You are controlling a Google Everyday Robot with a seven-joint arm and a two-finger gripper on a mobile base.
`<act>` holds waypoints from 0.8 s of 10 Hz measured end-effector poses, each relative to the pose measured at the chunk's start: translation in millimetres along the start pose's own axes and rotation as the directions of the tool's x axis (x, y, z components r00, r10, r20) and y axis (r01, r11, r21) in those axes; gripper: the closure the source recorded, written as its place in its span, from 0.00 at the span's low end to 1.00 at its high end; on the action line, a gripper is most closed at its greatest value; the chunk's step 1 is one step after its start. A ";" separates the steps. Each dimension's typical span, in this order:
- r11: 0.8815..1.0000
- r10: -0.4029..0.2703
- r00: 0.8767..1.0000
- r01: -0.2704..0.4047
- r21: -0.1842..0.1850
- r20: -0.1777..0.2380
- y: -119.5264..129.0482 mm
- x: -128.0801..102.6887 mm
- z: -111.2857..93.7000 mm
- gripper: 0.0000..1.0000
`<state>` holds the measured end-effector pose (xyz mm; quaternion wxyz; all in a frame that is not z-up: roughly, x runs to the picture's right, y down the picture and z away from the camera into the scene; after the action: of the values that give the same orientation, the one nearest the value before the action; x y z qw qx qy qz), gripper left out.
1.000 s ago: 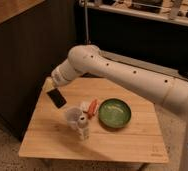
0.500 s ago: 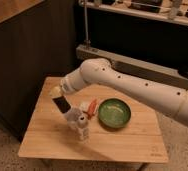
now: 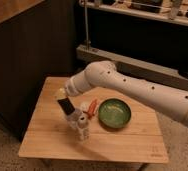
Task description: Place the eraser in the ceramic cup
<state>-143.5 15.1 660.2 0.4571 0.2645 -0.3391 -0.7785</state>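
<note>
Nearest to us is the front edge of the wooden table (image 3: 47, 147), which stands on a speckled floor. A little way in from that edge we see a small white bottle (image 3: 82, 131) with a dark top, standing upright. Just behind it and to its left, touching it or very nearly so, is the ceramic cup (image 3: 72, 118), pale and round, also upright on the table.

Directly above the cup we find the eraser (image 3: 65, 106), a flat black block hanging on end and leaning slightly. Its lower end is toward the cup, though we cannot tell whether it has entered the cup. Its upper end is clamped in the gripper (image 3: 63, 97), which is closed on the eraser and holds it clear of the table. So the eraser sits straight under the gripper, between it and the cup, with the gripper poised over the left half of the table.

To the right of the cup and a little farther back, we see an orange-red carrot-like piece (image 3: 92, 107) lying on the wood. Just beside it on the right is the green bowl (image 3: 115, 113), which is much wider than the cup.

The white arm (image 3: 137, 87) rises from the gripper and runs up and off to the right, passing above the bowl. Behind the table we make out a dark cabinet front (image 3: 32, 55), and beyond the arm a pale shelf ledge (image 3: 152, 67) with dim shapes on a higher shelf.
</note>
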 end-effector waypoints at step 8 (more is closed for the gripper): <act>0.989 0.141 0.990 -0.142 -0.046 -0.027 29.8 -31.1 -16.1 0.91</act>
<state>-102.2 27.7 676.1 0.5214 0.2382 -0.3328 -0.7488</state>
